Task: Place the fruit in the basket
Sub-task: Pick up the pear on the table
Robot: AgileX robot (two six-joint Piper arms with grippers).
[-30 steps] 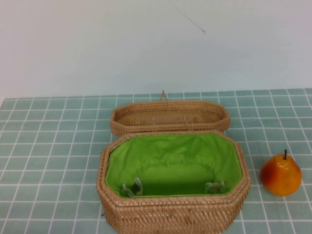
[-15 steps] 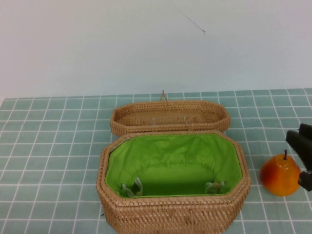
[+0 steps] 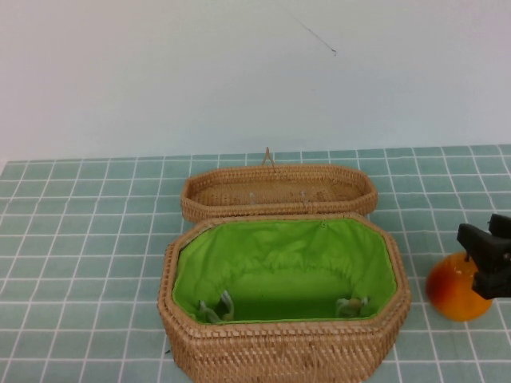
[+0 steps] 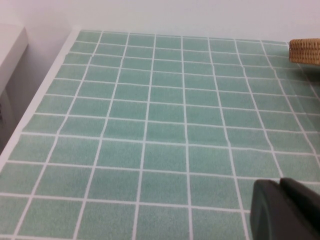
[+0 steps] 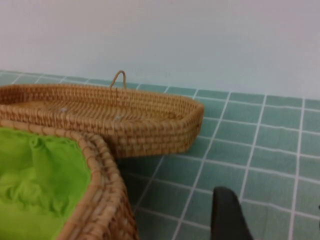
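Observation:
The fruit [image 3: 451,294], orange-yellow and glossy, sits on the green tiled table to the right of the basket [image 3: 283,351]. The basket is open, its green lining showing, and its woven lid [image 3: 278,190] lies flat behind it. My right gripper [image 3: 474,263] is open just above the fruit's top, close to its stem. In the right wrist view one dark finger [image 5: 227,215] shows beside the basket rim [image 5: 102,200] and the lid [image 5: 105,112]; the fruit is out of that view. My left gripper [image 4: 284,210] is shut and empty over bare tiles, out of the high view.
The table's left edge [image 4: 37,100] runs along a white wall. A corner of the wicker lid [image 4: 305,51] shows in the left wrist view. Open tiled surface lies left of the basket and between the basket and the fruit.
My right gripper came in from the right edge and moved left over the fruit, now close to its stem. The fruit and the basket have not moved.

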